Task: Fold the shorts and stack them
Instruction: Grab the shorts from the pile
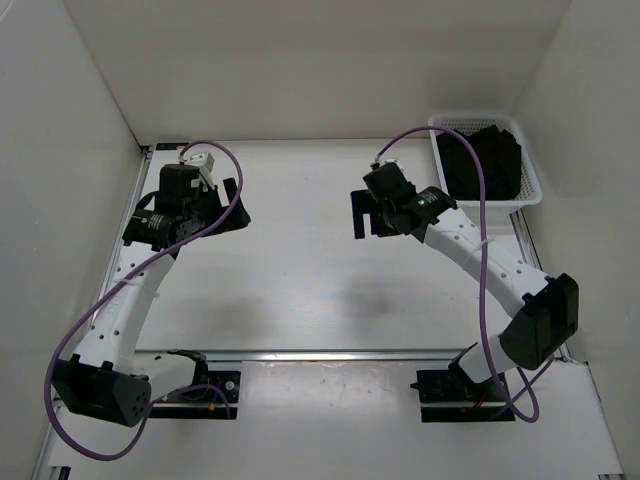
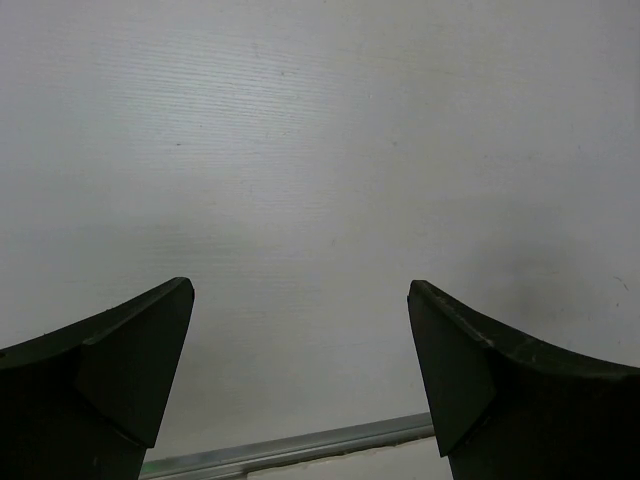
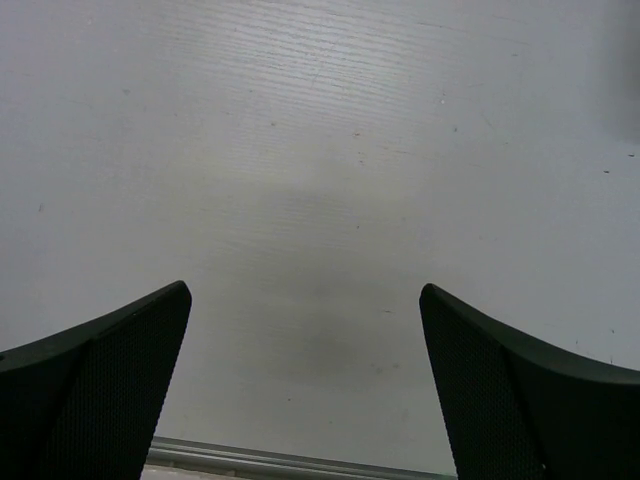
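The side wall (image 1: 60, 150) stands close on the far left, and the left end effector (image 1: 236, 203) hangs just inside it with its fingers spread wide and nothing between them; its wrist view shows only bare surface (image 1: 300, 290) below. That arm has little room to swing outward but plenty toward the middle, where the broad open stretch would serve for laying cloth flat. A metal rail (image 1: 300, 352) marks the near edge. Right of centre, the right end effector (image 1: 366, 218) is also spread and empty, pointing down at the surface. The shorts (image 1: 482, 160) lie as a dark heap in the white basket (image 1: 530, 185), tucked into the far right corner against both walls. None has been taken out, so I judge the task barely begun. The likely trouble is there: a reach into the basket could knock or hook its rim and drag it, since the corner leaves scant clearance. A pinch into the heap may also lift several pieces at once. The purple cable (image 1: 484, 250) looped along the right arm might also snag.
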Tool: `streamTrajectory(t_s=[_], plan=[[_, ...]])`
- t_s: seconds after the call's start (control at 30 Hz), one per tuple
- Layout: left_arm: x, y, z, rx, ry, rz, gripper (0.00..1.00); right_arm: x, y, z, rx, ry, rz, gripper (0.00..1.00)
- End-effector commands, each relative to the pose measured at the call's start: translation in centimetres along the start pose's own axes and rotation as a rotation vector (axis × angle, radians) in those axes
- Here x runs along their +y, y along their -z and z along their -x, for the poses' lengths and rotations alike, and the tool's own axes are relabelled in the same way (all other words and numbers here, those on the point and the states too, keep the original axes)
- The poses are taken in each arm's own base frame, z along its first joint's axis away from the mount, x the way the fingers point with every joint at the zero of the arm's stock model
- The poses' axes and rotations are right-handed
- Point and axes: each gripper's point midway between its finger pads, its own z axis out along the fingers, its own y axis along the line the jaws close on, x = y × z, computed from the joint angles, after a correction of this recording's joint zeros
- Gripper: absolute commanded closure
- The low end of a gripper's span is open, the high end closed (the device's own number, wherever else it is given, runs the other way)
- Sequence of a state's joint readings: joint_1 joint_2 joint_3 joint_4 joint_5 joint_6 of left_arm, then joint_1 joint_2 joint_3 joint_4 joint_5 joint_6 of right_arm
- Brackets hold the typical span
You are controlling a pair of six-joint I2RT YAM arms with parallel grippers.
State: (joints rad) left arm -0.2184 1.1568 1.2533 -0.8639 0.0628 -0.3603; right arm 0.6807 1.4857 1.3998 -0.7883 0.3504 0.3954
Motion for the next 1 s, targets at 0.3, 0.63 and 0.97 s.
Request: streamTrajectory(t_s=[0.3, 0.63, 0.97], plan=[[0.6, 0.1, 0.1, 0.000, 0.018, 0.013, 0.00, -3.9, 1.2, 0.8, -0.020, -0.062, -0.128, 0.00], [0.7, -0.4, -0.1, 0.025, 0.066, 0.004, 0.00, -19.1, -0.8, 10.3, -0.113, -0.429, -0.254, 0.75], [1.2, -1.4, 0.3, 0.047, 0.075, 0.030, 0.00, -31.3, -9.6, 13.4, -0.045, -0.684, -0.295, 0.14]])
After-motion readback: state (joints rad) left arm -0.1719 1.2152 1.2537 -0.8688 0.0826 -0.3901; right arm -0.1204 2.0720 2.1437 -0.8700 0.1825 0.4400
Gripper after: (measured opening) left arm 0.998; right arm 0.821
